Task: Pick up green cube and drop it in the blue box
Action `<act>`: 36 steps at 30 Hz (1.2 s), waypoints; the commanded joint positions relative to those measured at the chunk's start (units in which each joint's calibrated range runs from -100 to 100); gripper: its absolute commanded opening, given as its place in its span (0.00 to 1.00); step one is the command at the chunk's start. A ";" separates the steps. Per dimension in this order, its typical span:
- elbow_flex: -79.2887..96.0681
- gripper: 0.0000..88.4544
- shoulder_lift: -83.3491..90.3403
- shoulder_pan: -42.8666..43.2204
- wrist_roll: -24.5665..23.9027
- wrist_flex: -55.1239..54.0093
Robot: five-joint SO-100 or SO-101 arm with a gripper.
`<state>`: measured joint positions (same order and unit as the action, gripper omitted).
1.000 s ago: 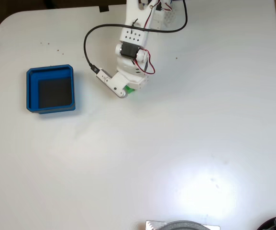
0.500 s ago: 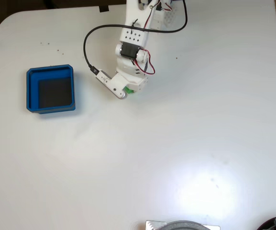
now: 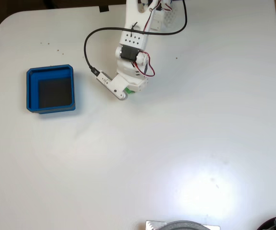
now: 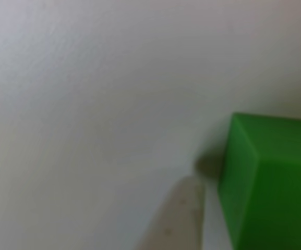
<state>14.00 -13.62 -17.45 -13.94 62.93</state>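
Observation:
In the fixed view the white arm reaches down from the top edge, and its gripper (image 3: 126,91) sits low over the green cube (image 3: 128,90). Just a sliver of green peeks out under the gripper's lower right. The close other view has the green cube (image 4: 270,187) large at the lower right, against the white table. One pale fingertip (image 4: 179,219) stands right beside the cube's left face, with a thin dark shadow between them. The second finger is hidden. The blue box (image 3: 31,91), with its black floor, lies far to the left with nothing in it.
A black cable (image 3: 86,45) loops from the arm to the wrist camera housing (image 3: 108,82). A grey round object (image 3: 183,225) sits at the bottom edge. The table's rounded corner (image 3: 4,24) is at the upper left.
The arm's wrist has not visibly moved over the cube, and about as much green shows under the gripper as a second ago. The blue box has not moved.

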 commanded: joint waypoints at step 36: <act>-2.96 0.01 5.09 -0.79 -0.05 -0.52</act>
<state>14.00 -13.53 -17.53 -13.85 62.93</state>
